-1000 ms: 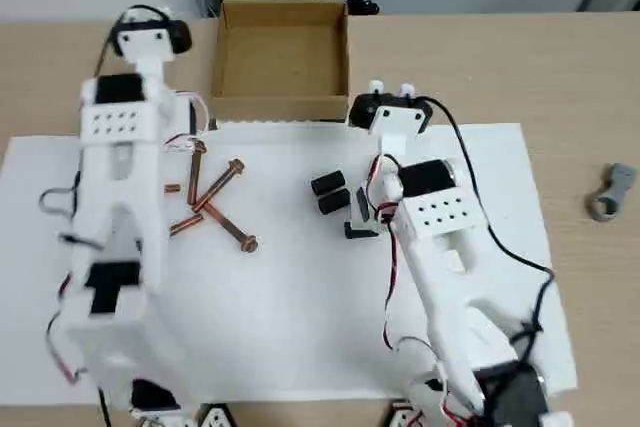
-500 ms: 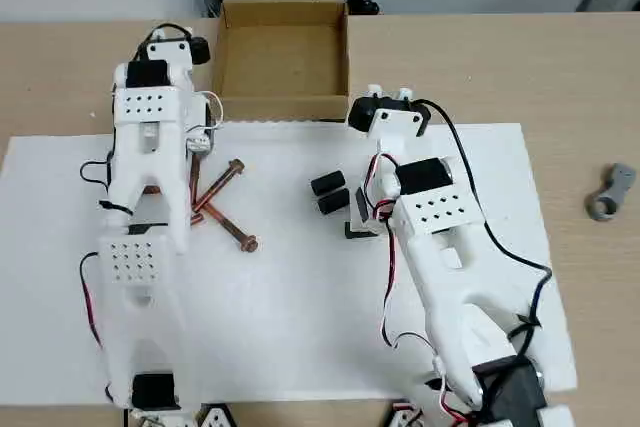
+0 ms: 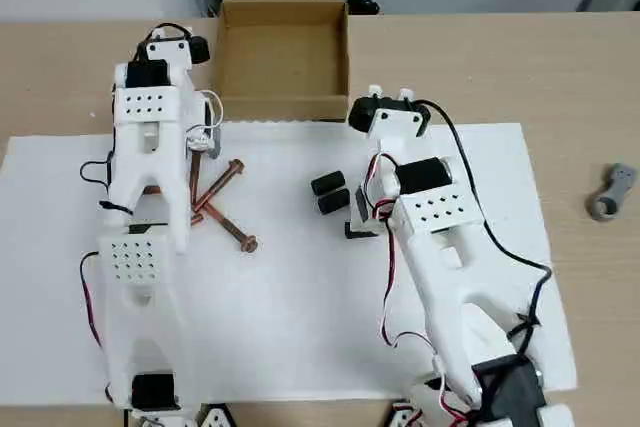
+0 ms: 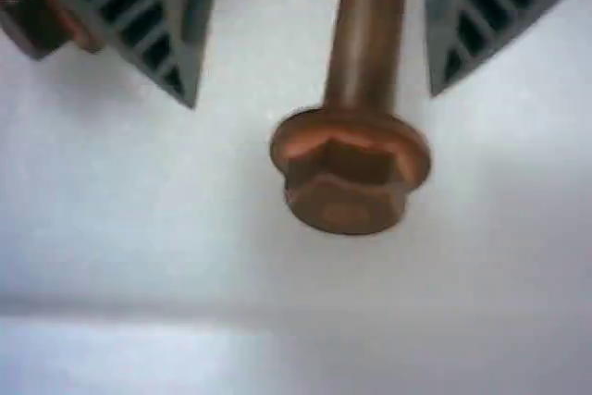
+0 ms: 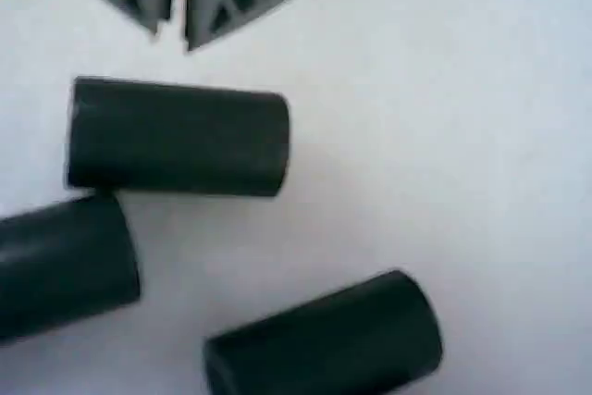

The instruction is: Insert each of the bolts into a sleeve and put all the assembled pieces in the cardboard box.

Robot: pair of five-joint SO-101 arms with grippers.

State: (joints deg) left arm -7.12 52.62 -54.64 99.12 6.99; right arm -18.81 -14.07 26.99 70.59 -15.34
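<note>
Several copper bolts [image 3: 220, 187] lie crossed on the white sheet [image 3: 300, 327] at the left. My left gripper [image 3: 197, 153] is down over them. In the left wrist view it [image 4: 313, 94] stands open, its fingers [image 4: 139, 16] on either side of one bolt [image 4: 350, 168], whose hex head points away from the jaws. Three black sleeves [image 3: 328, 185] lie mid-sheet. My right gripper [image 3: 352, 217] sits beside them. In the right wrist view it [image 5: 180, 34] is shut on nothing, just off the long side of the nearest sleeve [image 5: 176, 136]. The cardboard box [image 3: 283, 107] stands at the back.
A grey metal part [image 3: 610, 192] lies on the bare wood table at the far right. Cables trail from both arms. Another bolt's head [image 4: 28, 6] shows beside the left finger.
The left arm swung in and came down over the bolts during the first half second, then held still. The right arm has barely moved.
</note>
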